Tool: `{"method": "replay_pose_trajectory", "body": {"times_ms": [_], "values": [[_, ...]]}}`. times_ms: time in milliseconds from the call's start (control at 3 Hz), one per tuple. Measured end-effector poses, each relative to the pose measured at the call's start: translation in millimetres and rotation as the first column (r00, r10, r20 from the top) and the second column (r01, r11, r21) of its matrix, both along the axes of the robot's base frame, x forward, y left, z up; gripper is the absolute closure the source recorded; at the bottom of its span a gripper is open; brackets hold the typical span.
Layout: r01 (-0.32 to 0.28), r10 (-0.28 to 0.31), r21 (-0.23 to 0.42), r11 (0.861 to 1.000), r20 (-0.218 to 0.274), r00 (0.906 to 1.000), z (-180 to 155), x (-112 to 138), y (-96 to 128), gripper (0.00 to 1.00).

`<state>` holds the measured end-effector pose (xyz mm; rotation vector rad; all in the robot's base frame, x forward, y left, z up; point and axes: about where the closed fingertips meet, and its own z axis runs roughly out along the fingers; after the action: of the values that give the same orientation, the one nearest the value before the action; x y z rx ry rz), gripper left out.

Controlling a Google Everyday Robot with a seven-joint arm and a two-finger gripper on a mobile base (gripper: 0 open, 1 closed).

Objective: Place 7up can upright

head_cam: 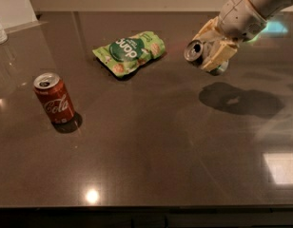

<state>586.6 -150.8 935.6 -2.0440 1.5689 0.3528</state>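
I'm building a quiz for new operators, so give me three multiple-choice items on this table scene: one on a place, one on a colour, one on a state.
1. Where does the red Coca-Cola can stand?
A) at the left of the table
B) in the middle
C) at the far right

2. What colour is the snack pouch?
A) blue
B) green
C) yellow

3. How is the 7up can?
A) upright on the table
B) lying on the pouch
C) tilted, held off the table in the end effector

Answers:
1 A, it stands alone at the left, apart from the pouch.
2 B, its wrapper is green.
3 C, the end effector at upper right grips it, top facing sideways, with its shadow on the table below.
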Motion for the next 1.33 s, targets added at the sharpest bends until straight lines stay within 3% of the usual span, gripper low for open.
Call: {"method": "replay_pose_trajectory", "body": {"times_ms": [333,667,1000,1333], "values": [[0.139,-0.112,0.222,0.965,-0.129,0.9852,17.2,-17.3,18.4,1.0],[0.26,-0.16,0.404,0.877,-0.266,0.9508,27.4,-31.1,34.3,1.0],[0.329,-0.145,0.529,0.782,-0.359,0.9221,26.8,-37.6,42.4,1.0],[0.374,-0.132,0.593,0.713,-0.411,0.9021,19.3,-40.9,41.9,1.0]]}}
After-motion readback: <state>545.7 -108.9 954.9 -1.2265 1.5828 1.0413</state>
